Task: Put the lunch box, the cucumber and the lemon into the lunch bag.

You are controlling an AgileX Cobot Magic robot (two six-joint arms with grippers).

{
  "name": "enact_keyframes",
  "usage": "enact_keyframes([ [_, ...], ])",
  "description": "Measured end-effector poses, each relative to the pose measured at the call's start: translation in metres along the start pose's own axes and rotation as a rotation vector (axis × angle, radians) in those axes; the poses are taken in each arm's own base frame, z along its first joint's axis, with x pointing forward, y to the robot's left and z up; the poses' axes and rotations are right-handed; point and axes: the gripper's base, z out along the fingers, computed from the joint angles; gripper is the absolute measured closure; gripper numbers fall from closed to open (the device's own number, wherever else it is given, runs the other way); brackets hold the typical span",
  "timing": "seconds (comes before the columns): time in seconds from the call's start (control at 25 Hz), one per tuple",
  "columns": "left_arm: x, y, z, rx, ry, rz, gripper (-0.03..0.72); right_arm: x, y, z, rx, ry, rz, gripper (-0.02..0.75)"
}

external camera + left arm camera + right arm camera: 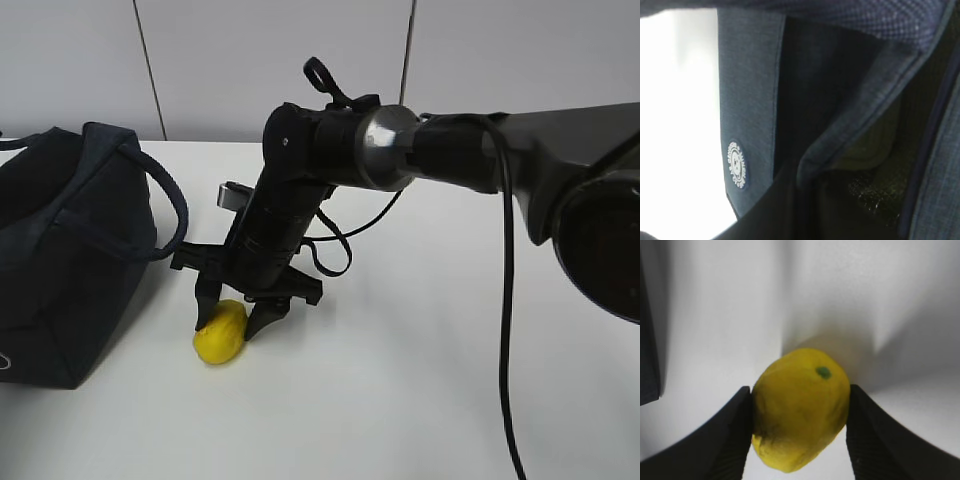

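The yellow lemon (pixel 220 333) (pixel 800 410) lies on the white table (pixel 420 380) just right of the navy lunch bag (pixel 60 260). My right gripper (pixel 232 322) (pixel 800 390) reaches down over it, and its black fingers (pixel 735 435) press against both sides of the lemon. The left wrist view looks into the lunch bag (pixel 747 100) past its white round logo (pixel 737 164). A pale green corner, seemingly the lunch box (pixel 867 145) lid, lies deep inside. The cucumber is out of view. My left gripper's shut jaws show dark and blurred at the bottom of the left wrist view.
The bag's loop handle (pixel 165 200) hangs toward the right arm's wrist. A black cable (pixel 505 330) trails from the right arm across the table. A pale wall stands behind the table's far edge.
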Motion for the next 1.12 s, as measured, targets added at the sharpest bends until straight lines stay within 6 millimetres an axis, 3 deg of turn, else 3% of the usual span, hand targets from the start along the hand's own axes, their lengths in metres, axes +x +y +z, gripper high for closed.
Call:
enact_keyframes([
  [0.36,0.0,-0.001,0.0,0.008,-0.002,-0.004,0.669,0.01,-0.005,-0.002,0.063,0.113,-0.027,0.337],
  [0.52,-0.001,-0.005,0.0,0.06,-0.013,-0.008,0.669,0.008,0.001,-0.013,0.079,0.117,-0.102,0.338],
  [0.72,-0.002,-0.013,-0.001,0.154,-0.02,-0.004,0.669,0.0,0.021,-0.04,0.024,0.035,-0.183,0.338],
  [1.12,-0.002,-0.018,-0.002,0.206,-0.021,-0.006,0.669,0.003,0.072,-0.119,-0.198,-0.125,-0.283,0.339],
])
